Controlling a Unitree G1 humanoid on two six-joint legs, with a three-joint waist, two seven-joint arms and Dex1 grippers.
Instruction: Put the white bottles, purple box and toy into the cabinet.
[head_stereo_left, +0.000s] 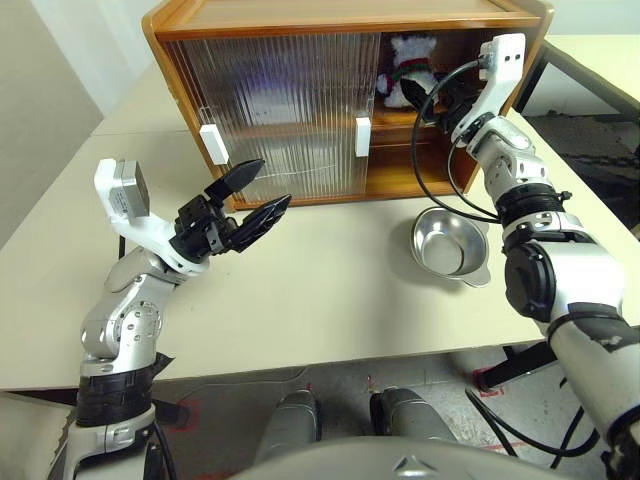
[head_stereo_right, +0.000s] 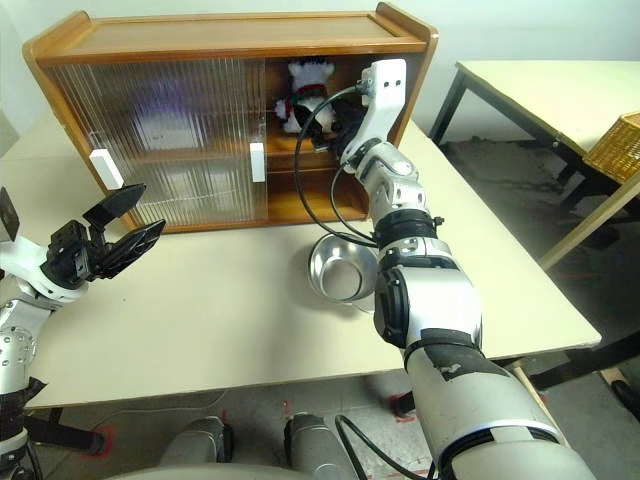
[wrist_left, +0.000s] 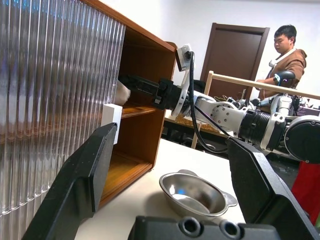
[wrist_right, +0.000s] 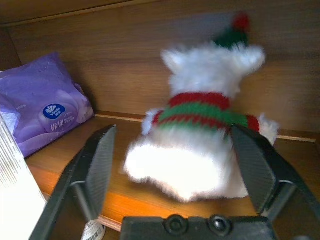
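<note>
since the plush toy (wrist_right: 200, 130) sits on the cabinet's (head_stereo_left: 300, 20) inner shelf (wrist_right: 65, 165), with the right hand (wrist_right: 182, 165) released and its two fingers spread wide on either side of the white fluff, apart from it, the toy looks already placed. it reads as very light, soft and squashy, so it would give under any squeeze and spring back; the best hold would be across its round body at the red-green band, not the green hat with the red pompom, which would likely just bend. fur may slip a little between smooth black fingers. beside it on the same shelf lies the purple tissue pack (wrist_right: 42, 110), also soft and crushable, best taken across its middle. the left hand (head_stereo_left: 240, 205) hangs over the table (head_stereo_left: 330, 290), empty, fingers parted. a metal bowl (head_stereo_left: 450, 245) rests on the table near the cabinet's open side. i cannot tell where the white bottles are.
</note>
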